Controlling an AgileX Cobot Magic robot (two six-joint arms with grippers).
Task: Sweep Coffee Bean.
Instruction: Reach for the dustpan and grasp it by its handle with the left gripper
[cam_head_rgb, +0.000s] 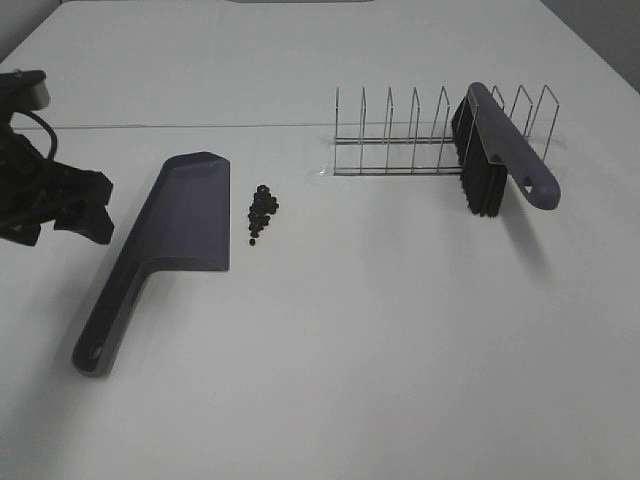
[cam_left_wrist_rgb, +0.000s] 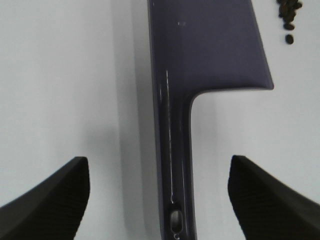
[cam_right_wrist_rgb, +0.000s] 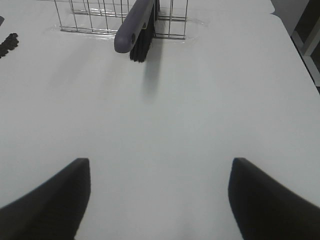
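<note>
a: where do we stand?

b: right at the start, i judge. nearest me, my right gripper (cam_right_wrist_rgb: 159, 161) hangs over the bare table (cam_right_wrist_rgb: 165, 115) with its jaws spread and nothing between them. my left gripper (cam_left_wrist_rgb: 158, 160) is spread wide too. it hovers above the handle (cam_left_wrist_rgb: 175, 165) of the dustpan (cam_head_rgb: 185, 215) with one finger on either side, and as far as i can see it is not touching.

a: so the pan isn't gripped?

b: no. it lies flat on the table with its handle towards me and the broad end away.

a: and the beans?

b: the coffee bean (cam_head_rgb: 262, 211) cluster sits on the table just beside the pan's long edge, on the side facing the middle of the table. there is a small gap between them, and i see no beans inside the pan.

a: the brush?

b: farthest off, the brush (cam_head_rgb: 497, 150) leans in the wire rack (cam_head_rgb: 400, 140), bristles down, with its handle poking out at the near side. neither arm is near it.

a: what's left, then?

b: all of it, i'd say: close on the pan handle, fetch the brush from the rack, and push the beans into the pan.
</note>
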